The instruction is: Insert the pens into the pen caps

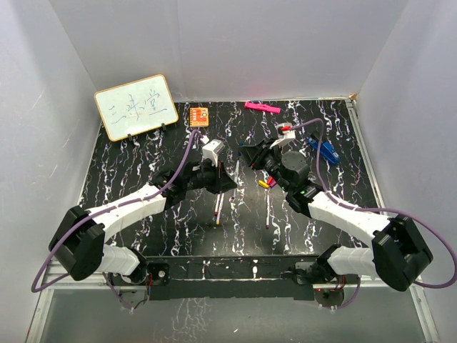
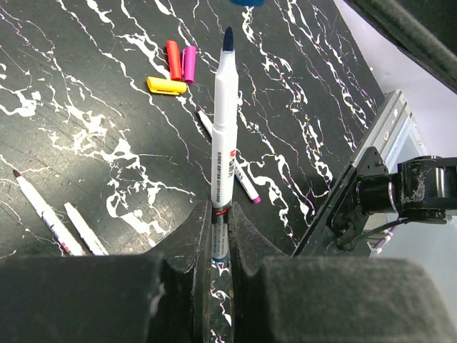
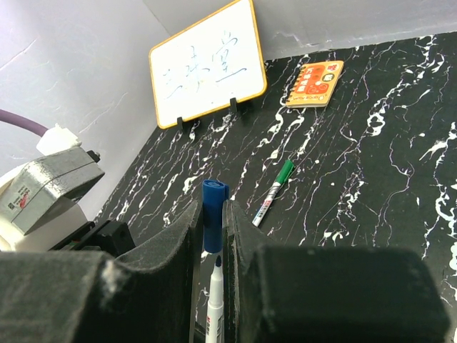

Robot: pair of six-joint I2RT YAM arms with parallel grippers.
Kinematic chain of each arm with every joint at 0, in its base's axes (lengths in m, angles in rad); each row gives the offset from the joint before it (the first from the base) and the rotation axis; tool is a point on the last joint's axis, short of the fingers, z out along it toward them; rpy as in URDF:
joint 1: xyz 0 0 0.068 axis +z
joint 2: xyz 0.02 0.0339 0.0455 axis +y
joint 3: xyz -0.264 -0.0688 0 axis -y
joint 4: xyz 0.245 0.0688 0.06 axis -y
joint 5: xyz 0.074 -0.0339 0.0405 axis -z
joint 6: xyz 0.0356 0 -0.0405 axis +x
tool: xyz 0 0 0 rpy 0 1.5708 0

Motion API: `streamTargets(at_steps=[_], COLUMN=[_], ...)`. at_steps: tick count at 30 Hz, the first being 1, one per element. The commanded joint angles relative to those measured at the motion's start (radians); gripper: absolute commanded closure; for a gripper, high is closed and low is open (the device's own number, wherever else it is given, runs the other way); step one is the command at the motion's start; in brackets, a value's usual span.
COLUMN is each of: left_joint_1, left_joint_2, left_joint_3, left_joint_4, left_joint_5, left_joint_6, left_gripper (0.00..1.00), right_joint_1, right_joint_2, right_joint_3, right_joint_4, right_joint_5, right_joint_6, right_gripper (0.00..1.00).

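Left gripper (image 2: pixel 220 239): my jaws are clamped hard on the rear end of the blue-tipped pen (image 2: pixel 223 136). The barrel runs straight out ahead of my fingers, tip leading.
Right gripper (image 3: pixel 212 223): my jaws are nipped narrowly on the blue cap (image 3: pixel 213 204), which stands upright between the pads.
Pen to cap: in the right wrist view the tip sits just below the cap and in line with it. I cannot confirm contact.
Position of the pair: right of the whiteboard (image 1: pixel 136 106) and nearer the arm bases than it.
Loose caps: the yellow cap (image 2: pixel 166 86), red cap (image 2: pixel 173 60) and purple cap (image 2: pixel 189 63) lie together on the table (image 1: pixel 128 171), farther right of the whiteboard than the held pair.
Loose pens (image 2: pixel 43 211): three lie flat and uncapped, nearer the bases than the whiteboard.
Green-capped pen (image 3: pixel 275 191): flat on the table in front of the whiteboard, apart from it.
Orange notebook (image 1: pixel 199 116): just right of the whiteboard.
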Motion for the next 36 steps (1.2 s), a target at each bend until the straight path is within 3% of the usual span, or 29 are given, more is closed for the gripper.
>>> streamTargets(at_steps=[1, 36], left_joint_1=[-0.003, -0.003], left_joint_2=[-0.034, -0.025], left_joint_3=[0.021, 0.026], left_joint_4=[0.0, 0.004], left_joint_5=[0.002, -0.04], left_joint_6=[0.01, 0.001], left_gripper=[1.0, 1.0], right_joint_1=[0.002, 0.013], right_joint_2=[0.005, 0.031], right_joint_3=[0.002, -0.046], right_joint_4=[0.039, 0.061], right_joint_5=[-0.015, -0.079], right_joint_6=[0.009, 0.056], right_gripper=[1.0, 1.0])
